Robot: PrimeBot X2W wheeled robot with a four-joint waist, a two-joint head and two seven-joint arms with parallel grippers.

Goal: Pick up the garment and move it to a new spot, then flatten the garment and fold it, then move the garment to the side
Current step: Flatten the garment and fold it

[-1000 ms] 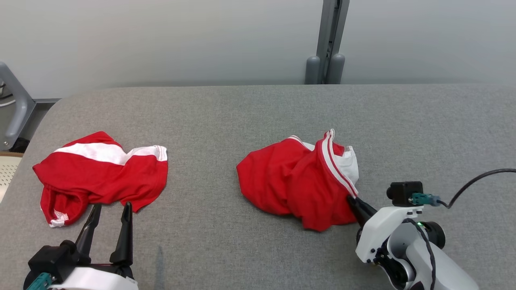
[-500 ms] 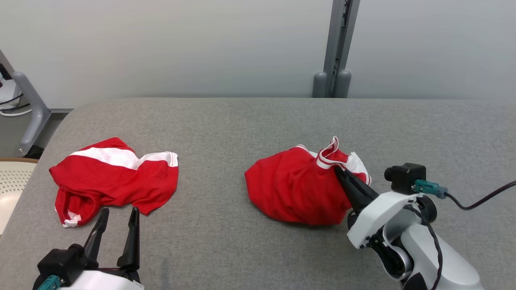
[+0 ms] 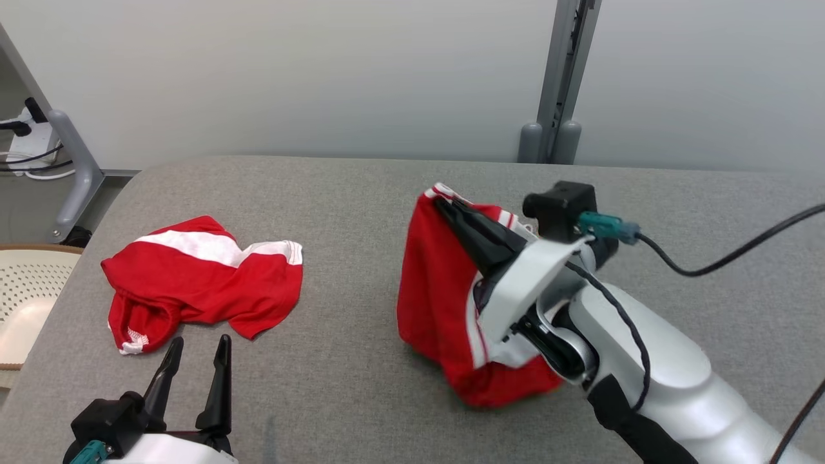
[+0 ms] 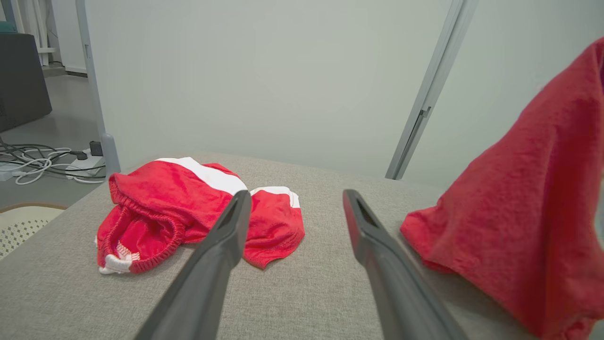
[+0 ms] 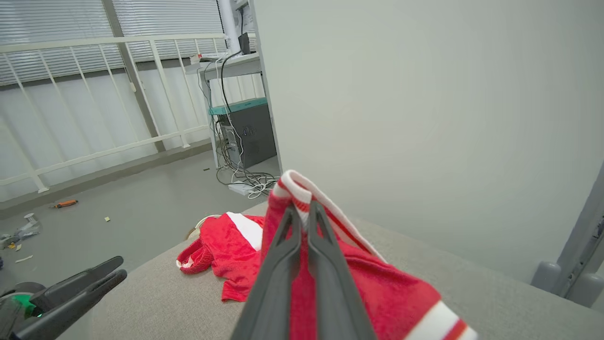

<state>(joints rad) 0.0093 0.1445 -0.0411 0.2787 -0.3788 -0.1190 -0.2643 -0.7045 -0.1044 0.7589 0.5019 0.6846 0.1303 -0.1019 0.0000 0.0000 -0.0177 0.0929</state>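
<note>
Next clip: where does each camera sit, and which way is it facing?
Head: on the head, looking down at the table; left gripper open lower left, right gripper shut on the held garment.
Left wrist: looks along its open fingers across the table to the wall.
Right wrist: looks along its shut fingers past the table's edge to the floor; left gripper lower left.
Shared: all show the lying garment.

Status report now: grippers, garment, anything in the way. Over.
Right gripper shut on garment by its striped edge, garment raised, lower end on table. Left gripper open, empty, low. Second red garment lies apart, to the left.
</note>
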